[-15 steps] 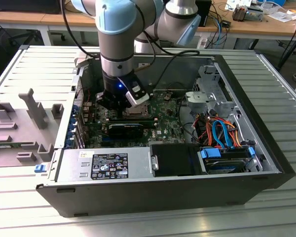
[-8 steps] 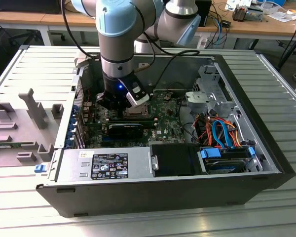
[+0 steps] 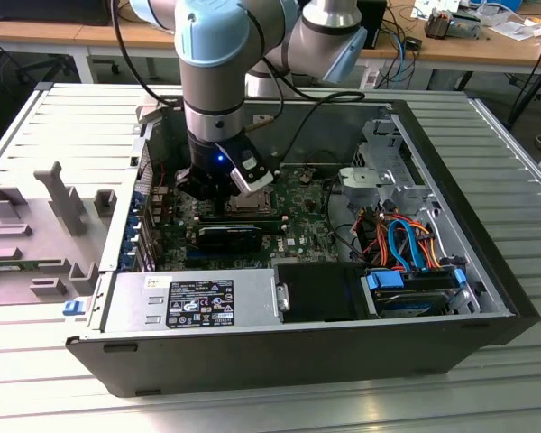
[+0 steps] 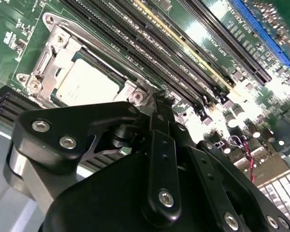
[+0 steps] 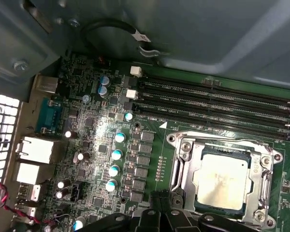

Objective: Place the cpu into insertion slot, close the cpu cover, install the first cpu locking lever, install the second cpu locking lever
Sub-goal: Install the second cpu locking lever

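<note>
The cpu [image 5: 221, 181] [image 4: 87, 87] lies flat in the insertion slot [image 5: 180, 181] on the green board, its silvery-grey top facing up. The cpu cover [image 5: 183, 159] [image 4: 55, 50] is down over it, and the chip shows through the square window. My gripper [image 5: 162, 202] [image 4: 159, 101] hangs just above the board beside the socket's edge. Its black fingers are shut together with nothing between them. In the exterior view the gripper [image 3: 218, 188] is inside the open computer case, just to the left of the socket [image 3: 250, 200].
Long black memory slots [image 5: 217, 96] [image 4: 183, 53] run beside the socket. A power supply [image 3: 185, 302] lies along the case's near wall, and a drive cage with coloured cables [image 3: 406, 248] sits at the exterior view's right. A grey fixture [image 3: 36, 234] lies outside the case, on the left.
</note>
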### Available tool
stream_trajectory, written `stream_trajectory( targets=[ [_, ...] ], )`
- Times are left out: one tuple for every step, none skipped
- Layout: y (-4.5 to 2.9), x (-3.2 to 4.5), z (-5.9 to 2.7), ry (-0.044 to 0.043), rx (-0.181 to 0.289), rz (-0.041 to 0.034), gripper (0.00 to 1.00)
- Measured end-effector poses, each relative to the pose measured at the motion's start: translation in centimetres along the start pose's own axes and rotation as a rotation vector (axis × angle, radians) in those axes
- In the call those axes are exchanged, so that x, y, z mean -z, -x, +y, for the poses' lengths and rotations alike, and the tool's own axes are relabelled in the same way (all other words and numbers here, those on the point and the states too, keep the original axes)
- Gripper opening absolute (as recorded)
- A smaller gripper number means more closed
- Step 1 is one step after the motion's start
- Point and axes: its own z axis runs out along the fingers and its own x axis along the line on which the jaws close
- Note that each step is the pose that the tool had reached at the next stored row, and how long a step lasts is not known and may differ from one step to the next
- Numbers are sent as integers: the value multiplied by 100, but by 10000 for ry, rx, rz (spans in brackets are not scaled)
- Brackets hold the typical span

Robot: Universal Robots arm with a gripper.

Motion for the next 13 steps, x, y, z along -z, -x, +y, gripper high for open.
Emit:
stream_trajectory(
  targets=[
    [60, 1, -10, 12, -8, 60, 11],
    [148, 3, -26, 36, -18, 200, 11],
    [199, 3, -35, 52, -20, 276, 11],
    [250, 4, -44, 63, -27, 345, 11],
    [324, 5, -58, 77, -29, 421, 11],
    [371, 5, -66, 85, -35, 467, 11],
    [412, 6, -73, 91, -37, 503, 11],
    [444, 6, -78, 96, -36, 530, 11],
    [474, 7, -81, 99, -39, 552, 11],
    [504, 7, -82, 104, -42, 573, 11],
    [535, 7, -83, 107, -43, 589, 11],
    [557, 8, -84, 108, -44, 600, 11],
    [576, 11, -85, 109, -45, 611, 11]
  ],
)
